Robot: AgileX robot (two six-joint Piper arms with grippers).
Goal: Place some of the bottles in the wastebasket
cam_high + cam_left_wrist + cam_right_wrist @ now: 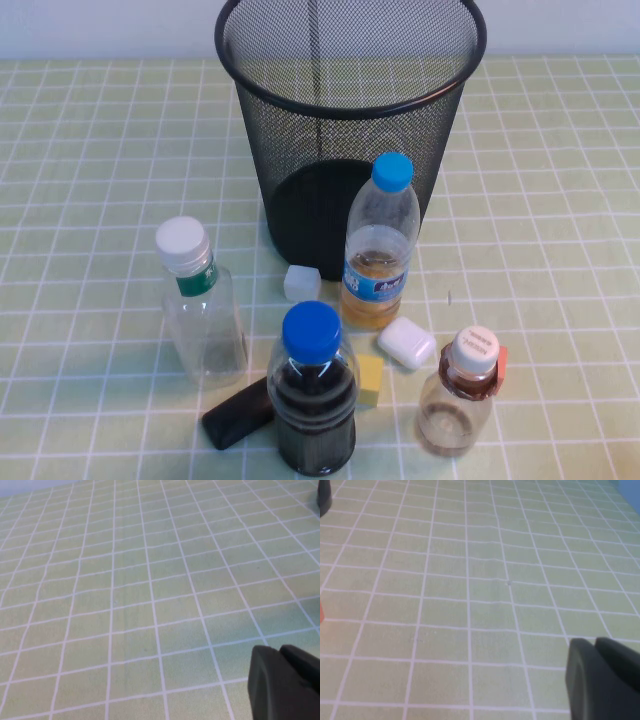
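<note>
The black wire-mesh wastebasket (300, 170) stands upright at the back centre of the table. A clear bottle with a white cap and green neck label (203, 310) stands front left of it. A shorter clear bottle with a white cap and dark brown neck band (458, 395) stands at the front right. Neither arm shows in the high view. My left gripper (280, 652) hangs shut and empty over bare checked cloth in the left wrist view. My right gripper (595, 642) is shut and empty over bare cloth in the right wrist view.
A tall blue-capped bottle (381, 250) stands just in front of the wastebasket. A fat blue-capped bottle of dark liquid (313, 400) stands front centre. A white cube (301, 282), a white case (406, 342), a yellow cube (369, 378) and a black block (238, 412) lie among the bottles.
</note>
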